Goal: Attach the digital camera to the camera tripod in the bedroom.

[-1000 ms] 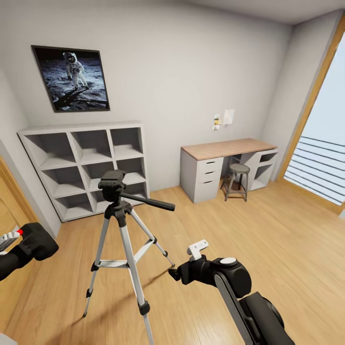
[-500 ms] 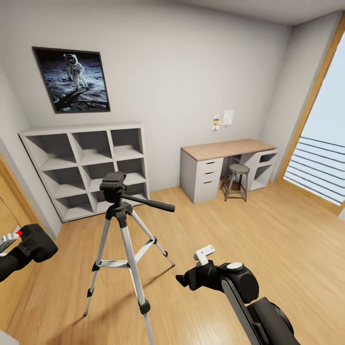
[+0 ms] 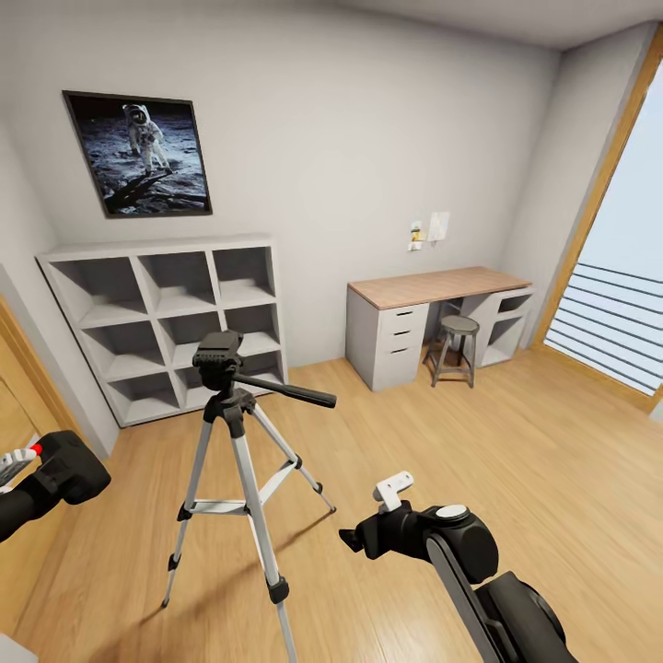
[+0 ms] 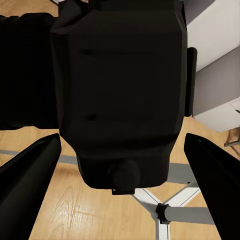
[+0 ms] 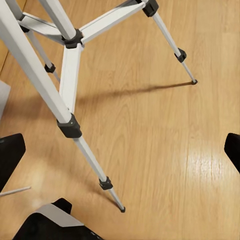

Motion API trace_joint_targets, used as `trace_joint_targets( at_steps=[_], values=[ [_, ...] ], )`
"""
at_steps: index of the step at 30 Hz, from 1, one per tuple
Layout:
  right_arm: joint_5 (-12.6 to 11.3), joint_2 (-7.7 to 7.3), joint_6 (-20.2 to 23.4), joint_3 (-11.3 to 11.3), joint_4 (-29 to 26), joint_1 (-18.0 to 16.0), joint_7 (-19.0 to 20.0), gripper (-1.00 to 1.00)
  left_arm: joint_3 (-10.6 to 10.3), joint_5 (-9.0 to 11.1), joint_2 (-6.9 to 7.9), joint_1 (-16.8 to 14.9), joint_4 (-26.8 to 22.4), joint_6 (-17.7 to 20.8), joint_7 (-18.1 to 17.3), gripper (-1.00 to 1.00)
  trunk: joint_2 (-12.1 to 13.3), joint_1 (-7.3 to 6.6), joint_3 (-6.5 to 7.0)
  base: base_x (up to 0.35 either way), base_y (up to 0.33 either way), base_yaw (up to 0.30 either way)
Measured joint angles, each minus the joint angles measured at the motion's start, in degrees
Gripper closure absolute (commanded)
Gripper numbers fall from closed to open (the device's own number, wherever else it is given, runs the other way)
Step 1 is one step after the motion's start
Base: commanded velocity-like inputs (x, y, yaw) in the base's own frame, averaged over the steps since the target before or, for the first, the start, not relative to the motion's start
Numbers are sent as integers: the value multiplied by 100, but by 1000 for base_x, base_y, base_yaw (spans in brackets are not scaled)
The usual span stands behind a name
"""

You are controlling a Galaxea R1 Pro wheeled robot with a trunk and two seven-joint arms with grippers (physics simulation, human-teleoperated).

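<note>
our left gripper (image 4: 120, 150) jaws clamp the digital camera (image 3: 69, 468), rigid and light; right gripper (image 5: 120, 145) jaws gape. camera tripod (image 3: 230, 414) head stands above, apart; we'd keep gripping its body sides.

Camera tripod (image 3: 235, 433): silver legs, black joints, black head. Digital camera (image 3: 69, 467): black, red button. Floor (image 3: 479, 460): light wood planks. Cube shelf (image 3: 170, 313): white.
</note>
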Motion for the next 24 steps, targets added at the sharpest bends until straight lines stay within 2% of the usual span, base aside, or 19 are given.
trace_joint_targets(
  at_steps=[24],
  values=[
    [0, -1, 0, 28, 2, -8, -8, -100, -6, 4, -2, 19, -20, 0, 21, 100, 0, 0, 0, 4, 9, -4]
  ],
)
